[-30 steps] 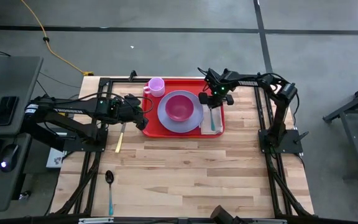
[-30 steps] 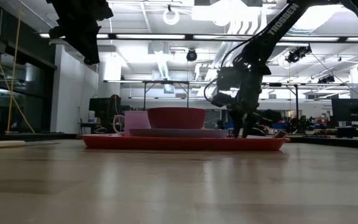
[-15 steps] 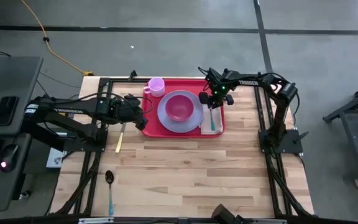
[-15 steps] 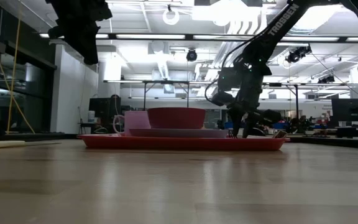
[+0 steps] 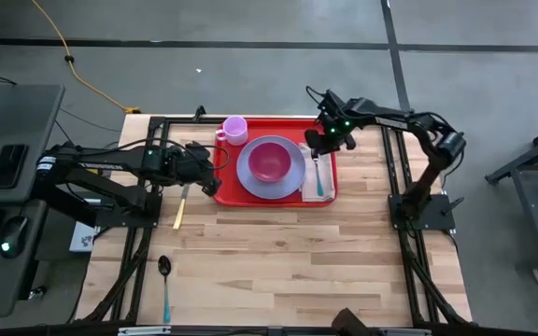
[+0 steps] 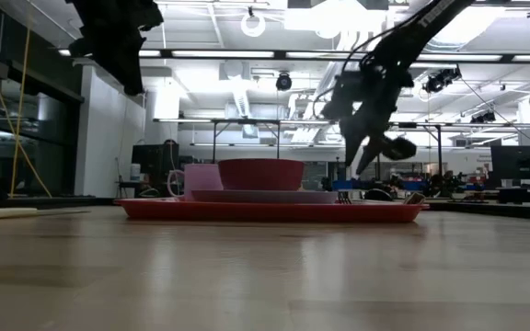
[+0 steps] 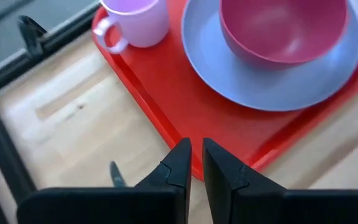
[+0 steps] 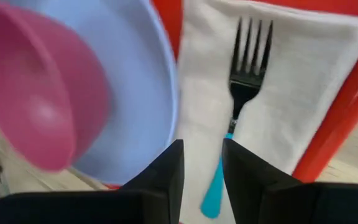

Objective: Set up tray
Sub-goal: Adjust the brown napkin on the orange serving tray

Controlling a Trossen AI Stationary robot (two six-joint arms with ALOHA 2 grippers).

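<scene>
The red tray (image 5: 233,183) lies flat on the wooden table. On it sit a lavender plate (image 5: 292,177) with a pink bowl (image 5: 269,161), a pink cup (image 5: 235,129) in its far left corner, and a white napkin (image 5: 325,182) along its right side. A fork (image 8: 244,50) with black tines and a teal handle lies on the napkin. My right gripper (image 6: 375,156) is open and hangs in the air above the fork and napkin. My left gripper (image 7: 196,158) is slightly open and hovers over the tray's near left rim (image 7: 185,134).
A teal-handled spoon (image 5: 164,278) lies near the table's near left corner. A tan-handled utensil (image 5: 181,207) lies left of the tray. Bare wood stretches across the near half of the table. Black frame rails run along the table's left, right and far edges.
My right gripper has risen from the napkin and fork on the tray's right side and now hangs well above the tray. The fork stays flat on the napkin.
</scene>
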